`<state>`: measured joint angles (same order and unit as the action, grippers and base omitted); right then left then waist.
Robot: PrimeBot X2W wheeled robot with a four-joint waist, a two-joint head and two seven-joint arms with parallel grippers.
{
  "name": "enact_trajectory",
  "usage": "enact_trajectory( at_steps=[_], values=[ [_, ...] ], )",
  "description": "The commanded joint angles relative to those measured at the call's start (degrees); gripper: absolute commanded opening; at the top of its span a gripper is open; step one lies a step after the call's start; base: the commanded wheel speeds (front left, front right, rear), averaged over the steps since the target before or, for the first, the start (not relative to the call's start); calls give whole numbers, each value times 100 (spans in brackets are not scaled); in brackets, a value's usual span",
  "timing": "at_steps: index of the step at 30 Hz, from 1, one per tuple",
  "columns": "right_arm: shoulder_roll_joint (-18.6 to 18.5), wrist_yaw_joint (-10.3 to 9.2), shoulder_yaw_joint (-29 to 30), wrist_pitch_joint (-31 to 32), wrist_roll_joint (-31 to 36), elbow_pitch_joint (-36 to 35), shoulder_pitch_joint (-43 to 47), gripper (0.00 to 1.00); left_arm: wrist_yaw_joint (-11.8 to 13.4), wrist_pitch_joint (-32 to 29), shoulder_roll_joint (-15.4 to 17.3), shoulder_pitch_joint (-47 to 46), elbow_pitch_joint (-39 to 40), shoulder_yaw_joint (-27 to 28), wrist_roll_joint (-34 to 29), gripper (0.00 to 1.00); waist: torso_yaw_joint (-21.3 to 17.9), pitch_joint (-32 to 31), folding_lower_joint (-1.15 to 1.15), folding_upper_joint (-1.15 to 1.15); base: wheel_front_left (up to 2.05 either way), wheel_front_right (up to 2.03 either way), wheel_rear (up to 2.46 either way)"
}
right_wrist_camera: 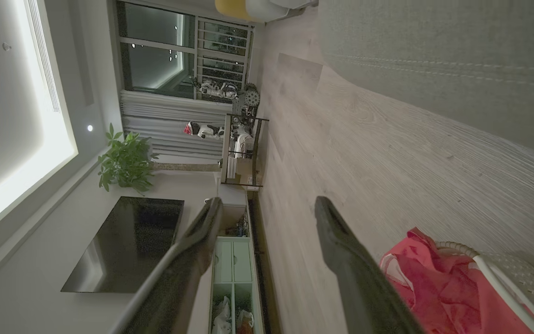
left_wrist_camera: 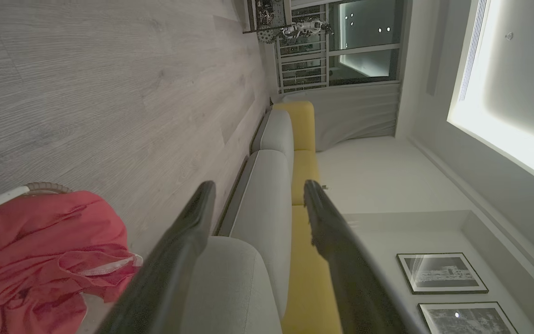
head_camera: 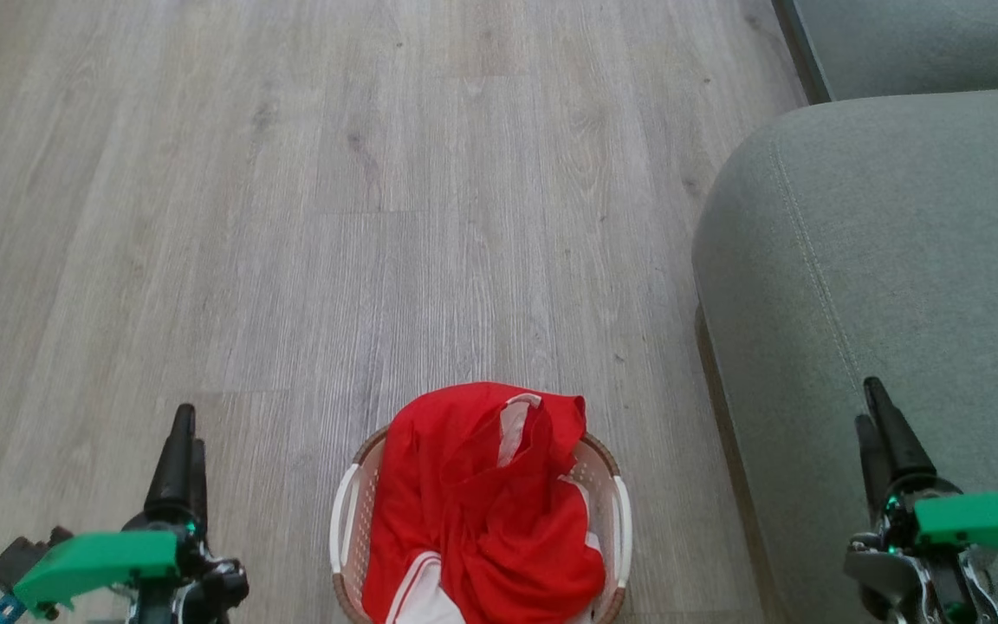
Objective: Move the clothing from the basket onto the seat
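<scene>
1. Heaped in a small oval cream-white perforated plastic basket (head_camera: 600, 475) with a brown woven-look rim: bright red soft fabric clothing (head_camera: 482, 494) with white trim, draped over the far rim.
2. Standing on the pale grey wood-plank floor (head_camera: 291, 217), near the large grey-green fabric seat (head_camera: 897, 260) but apart from it.
3. Left pincer (head_camera: 187, 429) to the basket's left, dark fingers spread wide, gripping nothing.
4. Right pincer (head_camera: 867, 403) over the seat's near part, fingers likewise parted wide, empty.
</scene>
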<state>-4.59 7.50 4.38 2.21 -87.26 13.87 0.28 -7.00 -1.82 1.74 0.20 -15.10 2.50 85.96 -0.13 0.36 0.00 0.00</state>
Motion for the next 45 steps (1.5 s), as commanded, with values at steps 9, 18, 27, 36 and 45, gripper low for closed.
enact_trajectory(
  at_steps=[9, 18, 27, 36, 45],
  values=[
    [-262, 0, -146, -211, 627, -488, -228, 100, 144, 191, 63, -337, 461, -133, -833, 100, -13, 6, 0, 0, 0, 0, 0],
    [-427, 0, -303, -364, 1395, -635, -236, 100, 326, 342, 68, -357, 630, -366, -1821, 100, -25, 13, 0, 0, 0, 0, 0],
    [-619, 0, -495, -534, 2254, -807, -235, 100, 526, 509, 73, -373, 765, -590, -2882, 100, -35, 15, 0, 0, 0, 0, 0],
    [-739, 0, -602, -669, 2893, -775, -220, 100, 658, 643, 78, -390, 810, -725, -3567, 100, -36, 12, 0, 0, 0, 0, 0],
    [-835, -1, -712, -822, 3422, -814, -238, 100, 797, 794, 83, -410, 879, -855, -4215, 100, -25, 16, 0, 0, 0, 0, 0]
  ],
)
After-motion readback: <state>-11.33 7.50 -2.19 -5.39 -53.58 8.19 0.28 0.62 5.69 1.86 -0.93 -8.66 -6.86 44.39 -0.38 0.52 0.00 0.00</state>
